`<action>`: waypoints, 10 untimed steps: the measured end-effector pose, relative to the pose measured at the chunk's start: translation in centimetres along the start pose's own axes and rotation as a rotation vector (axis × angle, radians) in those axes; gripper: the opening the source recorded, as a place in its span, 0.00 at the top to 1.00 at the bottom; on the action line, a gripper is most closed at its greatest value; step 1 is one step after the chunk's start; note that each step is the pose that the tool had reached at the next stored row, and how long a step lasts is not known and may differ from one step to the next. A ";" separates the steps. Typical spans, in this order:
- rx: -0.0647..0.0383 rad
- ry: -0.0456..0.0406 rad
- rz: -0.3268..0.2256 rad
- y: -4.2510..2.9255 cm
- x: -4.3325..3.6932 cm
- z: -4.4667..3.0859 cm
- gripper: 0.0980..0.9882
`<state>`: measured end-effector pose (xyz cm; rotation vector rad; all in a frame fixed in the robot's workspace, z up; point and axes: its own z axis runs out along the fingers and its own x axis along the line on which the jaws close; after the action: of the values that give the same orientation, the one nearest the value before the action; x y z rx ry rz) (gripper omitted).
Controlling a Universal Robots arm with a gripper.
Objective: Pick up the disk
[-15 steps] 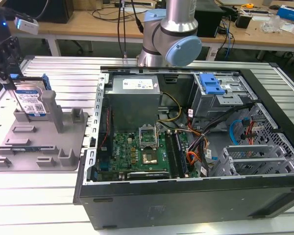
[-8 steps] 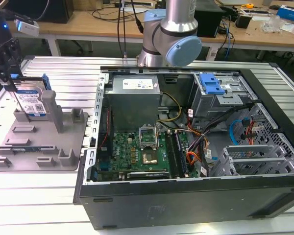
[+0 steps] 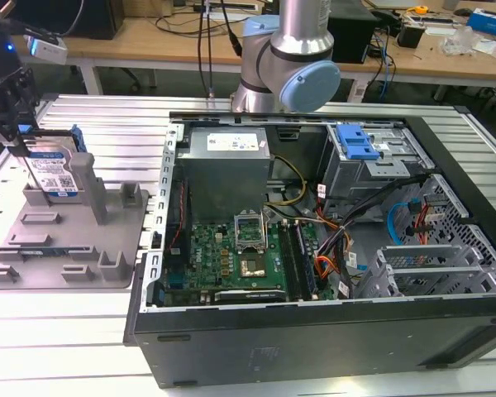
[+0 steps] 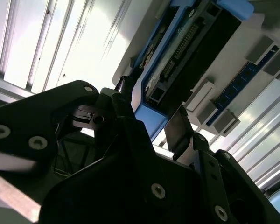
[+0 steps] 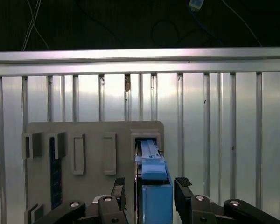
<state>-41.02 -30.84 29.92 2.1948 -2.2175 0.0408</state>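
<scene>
Plainly the disk (image 3: 54,172) stands on edge in the grey fixture plate (image 3: 74,248) on the bench (image 3: 66,347) (exterior view's left); the pincer (image 5: 151,185) straddles it, jaws apart. Best to centre, clamp its flat faces squarely, lift straight.

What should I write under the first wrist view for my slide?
Open gripper straddles the upright disk standing in its grey holder.
</scene>
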 end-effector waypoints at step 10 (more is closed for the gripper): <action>0.003 0.0000 0.000 0.16 -0.01 0.26 0.67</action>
<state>-41.19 -30.84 29.67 2.1962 -2.2189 0.0439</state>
